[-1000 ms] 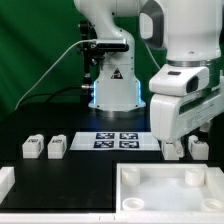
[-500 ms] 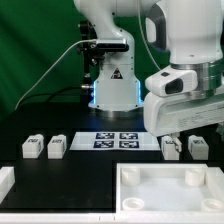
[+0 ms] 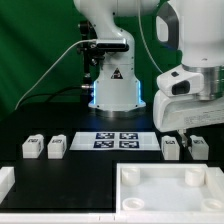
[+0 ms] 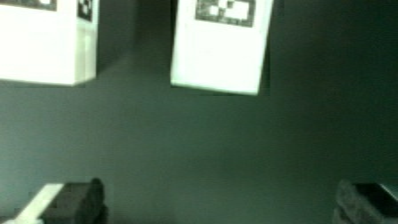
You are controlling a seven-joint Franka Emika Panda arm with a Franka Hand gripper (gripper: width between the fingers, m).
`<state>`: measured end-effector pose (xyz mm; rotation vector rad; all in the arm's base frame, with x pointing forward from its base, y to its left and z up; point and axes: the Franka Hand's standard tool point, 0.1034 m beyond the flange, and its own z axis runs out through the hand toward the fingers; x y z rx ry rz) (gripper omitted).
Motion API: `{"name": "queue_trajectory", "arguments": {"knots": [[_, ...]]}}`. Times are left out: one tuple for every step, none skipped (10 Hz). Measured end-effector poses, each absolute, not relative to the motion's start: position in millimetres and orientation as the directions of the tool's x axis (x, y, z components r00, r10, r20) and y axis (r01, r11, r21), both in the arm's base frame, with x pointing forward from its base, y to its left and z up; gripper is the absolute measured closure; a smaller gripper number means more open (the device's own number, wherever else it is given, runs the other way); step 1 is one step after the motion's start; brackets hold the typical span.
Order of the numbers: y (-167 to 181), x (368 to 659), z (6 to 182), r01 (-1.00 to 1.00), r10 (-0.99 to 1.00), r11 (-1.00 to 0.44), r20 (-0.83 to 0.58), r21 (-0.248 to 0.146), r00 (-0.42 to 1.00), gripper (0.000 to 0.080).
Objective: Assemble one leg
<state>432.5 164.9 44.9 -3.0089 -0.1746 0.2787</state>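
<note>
- Currently the gripper [image 3: 186, 130] hangs above the black table [image 3: 90, 170], close to the edge on the exterior view's right, and touches nothing below it.
- Its two fingers [image 4: 68, 205] are spread wide in the wrist view. Only bare dark table shows between them, and nothing is held.
- Below the gripper two small white blocks stand side by side with a gap between them. These are the leg [image 3: 170, 148] and the neighbour leg [image 3: 197, 147], which is closer to that same edge. Each carries a black-and-white tag on top.
- The wrist view shows two such tagged pieces. The centred block [image 4: 222, 45] lines up roughly with the middle of the finger gap but is well apart from the fingertips. The side block [image 4: 45, 45] lies beside it. I cannot tell which of these is which leg in the exterior view.
- Two more pieces of the same kind, the spare leg [image 3: 32, 148] and the second spare leg [image 3: 57, 147], sit near each other toward the table edge on the exterior view's left.
- The marker board [image 3: 120, 140] lies flat mid-table, between the two pairs.
- A large white panel [image 3: 165, 200] with raised corner sockets fills the near corner on the exterior view's right.
- A white piece [image 3: 5, 182] is cut off by the frame at the opposite near corner, and too little shows to tell what it is.
</note>
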Motion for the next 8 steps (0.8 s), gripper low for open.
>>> {"name": "queue_trajectory", "arguments": {"knots": [[165, 425, 45.8, 0.087, 0.119, -0.989, -0.301, -0.118, 0.946, 0.015], [168, 418, 46.2, 0.062, 0.103, -0.992, -0.413, -0.111, 0.905, 0.015], [170, 410, 47.3, 0.056, 0.102, -0.993, -0.52, -0.103, 0.848, 0.015], [172, 404, 45.1, 0.055, 0.107, -0.993, -0.613, -0.102, 0.783, 0.015], [174, 403, 38.5, 0.056, 0.116, -0.992, -0.677, -0.11, 0.726, 0.015], [175, 405, 30.6, 0.053, 0.122, -0.991, -0.694, -0.12, 0.709, 0.015], [173, 394, 36.8, 0.059, 0.13, -0.991, -0.787, -0.119, 0.603, 0.015], [174, 395, 34.3, 0.058, 0.139, -0.99, -0.833, -0.128, 0.535, 0.015]]}}
